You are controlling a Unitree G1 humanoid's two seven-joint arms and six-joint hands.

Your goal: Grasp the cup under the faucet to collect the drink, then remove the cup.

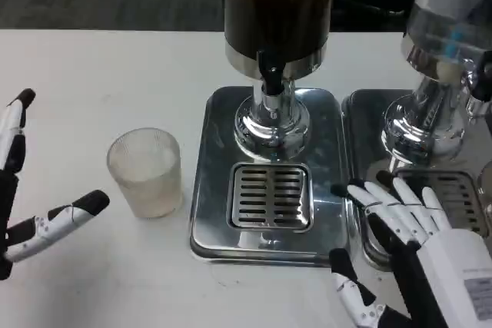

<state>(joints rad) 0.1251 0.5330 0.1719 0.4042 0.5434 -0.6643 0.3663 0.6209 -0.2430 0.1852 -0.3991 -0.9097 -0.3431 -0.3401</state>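
Here, the parts read from left to right:

- Left hand (34, 205): released and holding nothing; its fingers spread wide, one reaching up along the left edge and another pointing toward the cup, near it but not touching.
- Cup (145, 172): a translucent, ribbed tumbler standing upright on the white surface (92, 74), just beside the left rim of the drip tray and not yet under the faucet. It appears to hold no drink, so it is probably light and easy to tip or push aside. The thin wall looks like plastic and would likely flex under a hard squeeze; the ribs should offer some friction. The best hold is judged to be around the mid-wall, thumb opposite fingers, low enough to stay steady and clear of the rim.
- Drip tray (207, 190): polished metal, with a slotted grate (270, 197) at its centre, the likely spot to stand the cup.
- Faucet (270, 74): a black tap on the dark dispenser (277, 5), directly behind and above the grate.
- Right hand (400, 220): released, fingers extended and apart, lying over the gap between the drip tray and a second tray (361, 113), grasping nothing.
- Second dispenser (438, 36): stands at the far right.
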